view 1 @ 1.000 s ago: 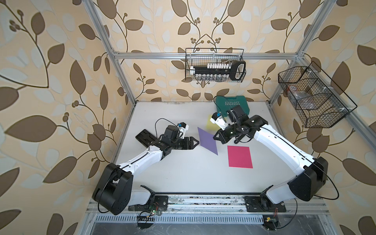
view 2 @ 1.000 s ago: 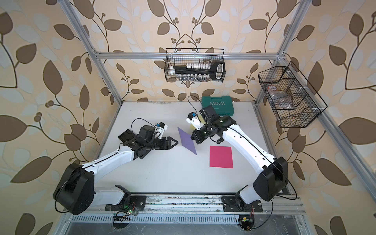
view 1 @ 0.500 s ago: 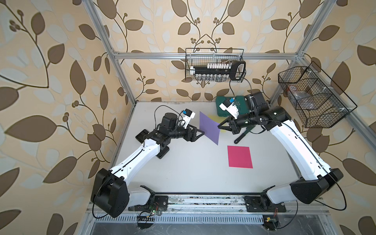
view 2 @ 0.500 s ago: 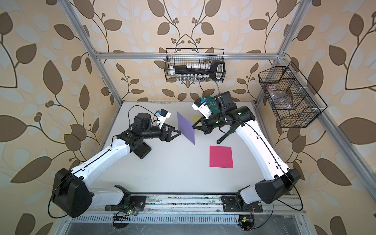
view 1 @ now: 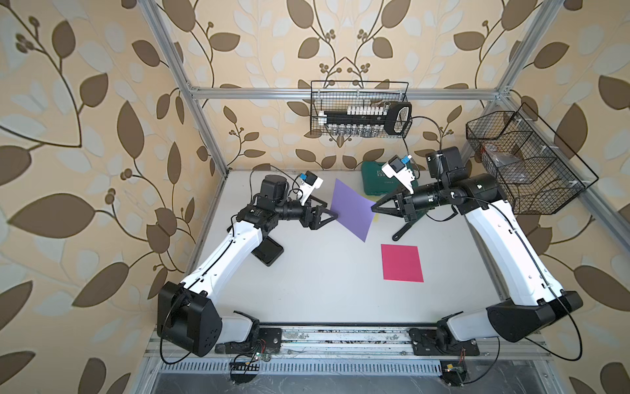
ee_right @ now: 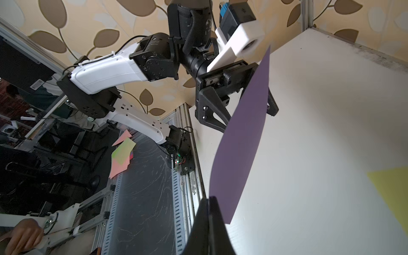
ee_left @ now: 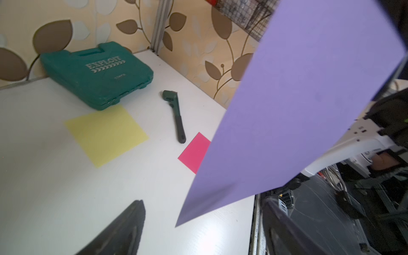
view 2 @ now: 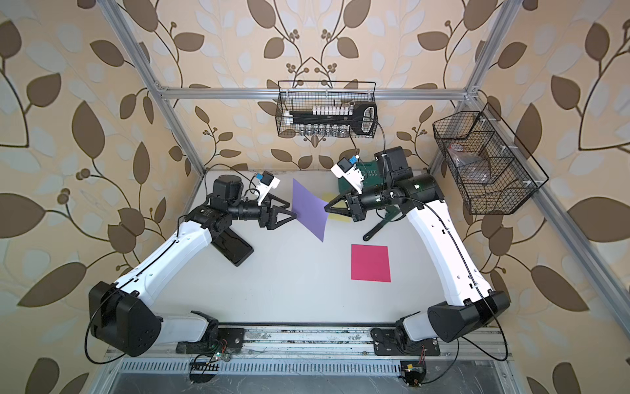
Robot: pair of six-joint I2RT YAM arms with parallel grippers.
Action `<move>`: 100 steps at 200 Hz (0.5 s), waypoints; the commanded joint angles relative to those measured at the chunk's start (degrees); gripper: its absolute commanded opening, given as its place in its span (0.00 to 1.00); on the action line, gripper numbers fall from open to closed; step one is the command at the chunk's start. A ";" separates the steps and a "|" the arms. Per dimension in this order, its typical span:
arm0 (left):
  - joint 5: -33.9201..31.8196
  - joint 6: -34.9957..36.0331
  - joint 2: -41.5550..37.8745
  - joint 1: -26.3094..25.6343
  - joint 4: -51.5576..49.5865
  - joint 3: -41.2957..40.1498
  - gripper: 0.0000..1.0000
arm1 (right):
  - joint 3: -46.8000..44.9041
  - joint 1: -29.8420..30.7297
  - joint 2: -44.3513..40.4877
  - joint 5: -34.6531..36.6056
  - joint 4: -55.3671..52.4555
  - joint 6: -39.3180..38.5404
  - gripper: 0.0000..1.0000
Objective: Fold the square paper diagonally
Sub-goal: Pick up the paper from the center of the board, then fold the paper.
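Note:
The square paper [view 1: 353,209] is purple and hangs edge-up in the air above the white table [view 1: 324,290], also visible in a top view [view 2: 308,211]. My right gripper [view 1: 375,207] is shut on its right corner; in the right wrist view the closed fingertips [ee_right: 208,199] pinch the sheet [ee_right: 242,136]. My left gripper [view 1: 335,215] is open at the opposite corner. In the left wrist view that corner of the paper [ee_left: 298,110] sits between the spread fingers [ee_left: 134,216] without touching them.
A pink paper [view 1: 401,262] and a yellow paper [ee_left: 106,134] lie flat on the table. A green tool case [ee_left: 95,75] and a wrench [ee_left: 178,119] lie at the back right. A black slab [view 1: 267,252] lies under my left arm. Wire baskets [view 1: 359,109] hang on the walls.
My right gripper has lifted the purple paper off the table and carried it up and back. My left gripper, still open, has risen with it to the opposite corner.

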 commanded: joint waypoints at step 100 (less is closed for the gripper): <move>21.31 12.97 3.71 0.53 -8.74 5.33 0.61 | 0.26 -4.16 -0.57 -9.54 0.07 -0.16 0.00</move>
